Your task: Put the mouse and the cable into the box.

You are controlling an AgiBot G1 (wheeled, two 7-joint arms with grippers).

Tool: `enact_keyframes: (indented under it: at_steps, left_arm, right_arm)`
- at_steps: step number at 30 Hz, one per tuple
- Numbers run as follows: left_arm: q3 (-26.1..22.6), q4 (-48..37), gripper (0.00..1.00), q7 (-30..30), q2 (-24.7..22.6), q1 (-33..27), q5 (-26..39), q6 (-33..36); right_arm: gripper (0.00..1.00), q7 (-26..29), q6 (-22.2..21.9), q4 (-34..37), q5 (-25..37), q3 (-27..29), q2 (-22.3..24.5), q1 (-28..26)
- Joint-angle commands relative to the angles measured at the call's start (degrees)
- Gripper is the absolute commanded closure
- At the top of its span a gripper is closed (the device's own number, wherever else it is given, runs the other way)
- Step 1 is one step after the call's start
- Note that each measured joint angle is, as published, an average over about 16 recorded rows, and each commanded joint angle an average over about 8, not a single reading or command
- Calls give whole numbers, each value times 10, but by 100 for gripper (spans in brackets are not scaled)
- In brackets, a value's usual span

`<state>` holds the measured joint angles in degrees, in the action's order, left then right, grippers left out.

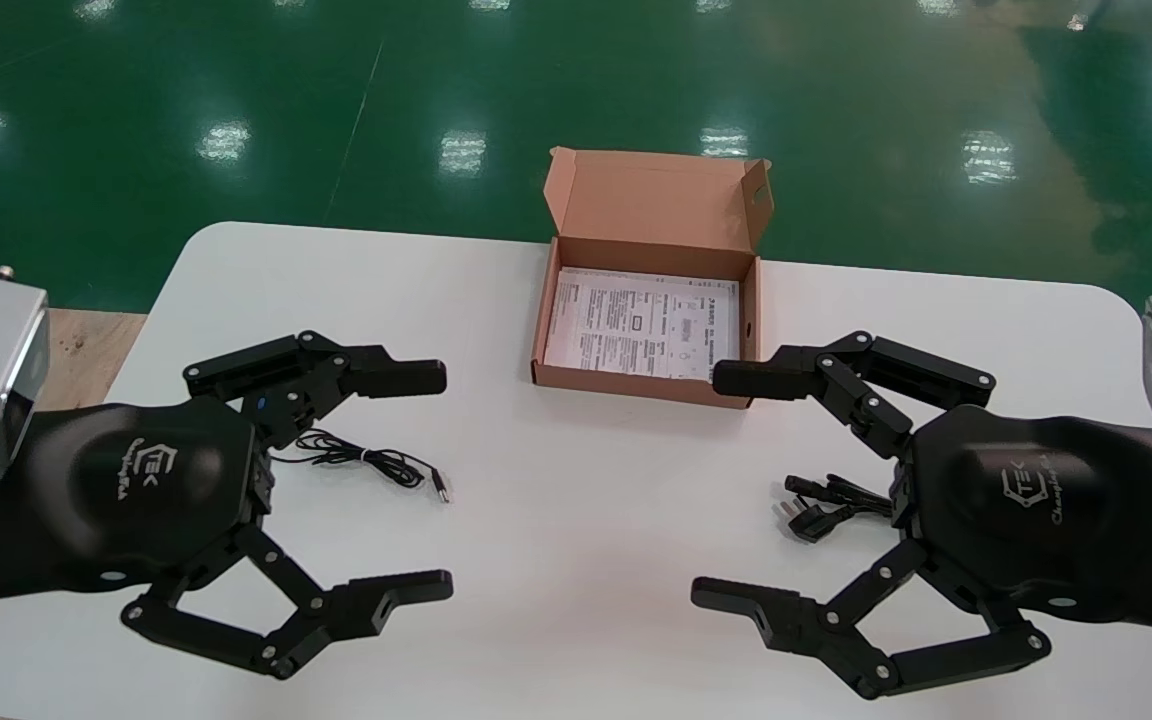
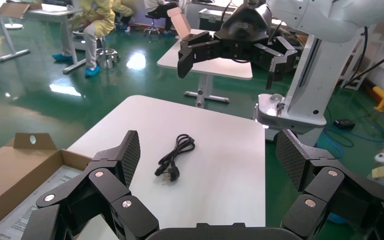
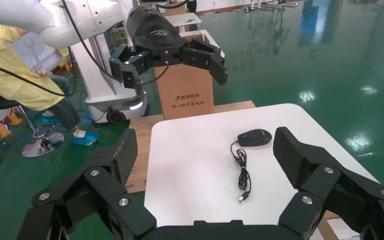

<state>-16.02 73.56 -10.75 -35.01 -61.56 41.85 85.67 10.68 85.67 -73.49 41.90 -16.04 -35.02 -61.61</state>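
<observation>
Both my grippers hang above the white table (image 1: 576, 560), palms inward, facing each other across its middle. My left gripper (image 1: 439, 482) has its fingers spread wide and holds nothing; my right gripper (image 1: 711, 485) is spread just as wide, also empty.

The mouse (image 3: 254, 137) lies on my left part of the table. From my head it is hidden under my left gripper, and only its thin cord (image 1: 366, 460) shows, looping toward the centre and ending in a USB plug (image 1: 442, 490). The black power cable (image 2: 175, 157) lies bundled on my right side, partly hidden beneath my right gripper. Neither one is in the box (image 1: 636, 385).

The box sits at the far middle of the table, lid flap standing up at the back and top open. A printed leaflet (image 1: 641, 325) lies flat on its bottom. Seen from my head, the far fingertip of my right gripper overlaps the box's front right corner.

Between my grippers, and from there to the box's front wall, the tabletop is bare. The table's corners are rounded, with green floor (image 1: 236, 100) beyond the far edge.

Each gripper's housing bears a "TEK" logo, with script under it that I cannot make out. The leaflet's print is too small to read.
</observation>
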Motion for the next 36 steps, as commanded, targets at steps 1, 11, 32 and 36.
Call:
enact_keyframes:
  at_steps: [1, 11, 32, 36]
  left_arm:
    - [0, 0, 0, 0, 0, 0, 0, 0]
    - [0, 0, 0, 0, 0, 0, 0, 0]
    - [-158, -29, 0, 73, -2, -146, 207, 52]
    - [-218, -100, 0, 130, -39, -211, 303, 50]
  right_arm:
    - [0, 0, 0, 0, 0, 0, 0, 0]
    - [0, 0, 0, 0, 0, 0, 0, 0]
    - [0, -118, 53, 7, 147, -54, 78, -79]
    - [0, -194, 47, 63, 233, -95, 88, -120]
